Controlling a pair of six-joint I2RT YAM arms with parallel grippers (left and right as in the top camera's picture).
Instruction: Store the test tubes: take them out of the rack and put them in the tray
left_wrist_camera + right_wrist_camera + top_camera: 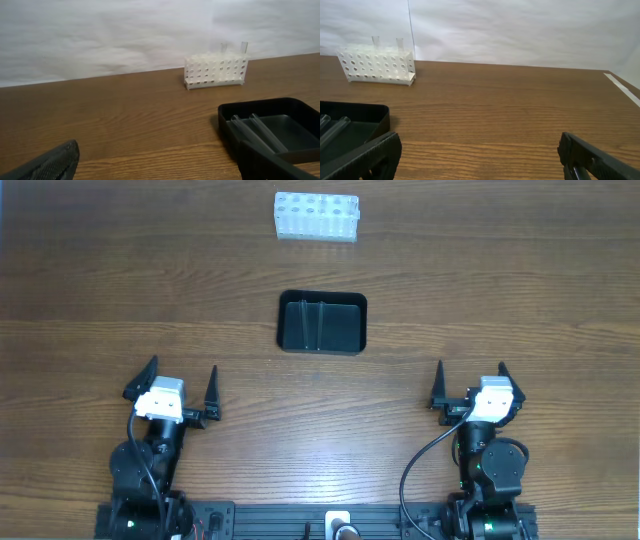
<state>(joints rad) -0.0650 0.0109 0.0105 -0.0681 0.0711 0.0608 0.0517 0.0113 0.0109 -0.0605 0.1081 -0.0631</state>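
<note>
A white test tube rack (316, 217) stands at the far middle of the table, with two clear tubes (234, 47) still upright in it, also seen in the right wrist view (386, 42). The black tray (322, 323) lies nearer, at the table's centre, and holds two tubes (256, 131) lying flat. My left gripper (183, 388) rests open near the front left, well short of the tray. My right gripper (470, 388) rests open near the front right. Nothing is between either pair of fingers.
The wooden table (520, 290) stretches bare on both sides of the tray and rack. A white wall (520, 30) rises behind the far edge. A strip of white tape (622, 86) marks the table at the right.
</note>
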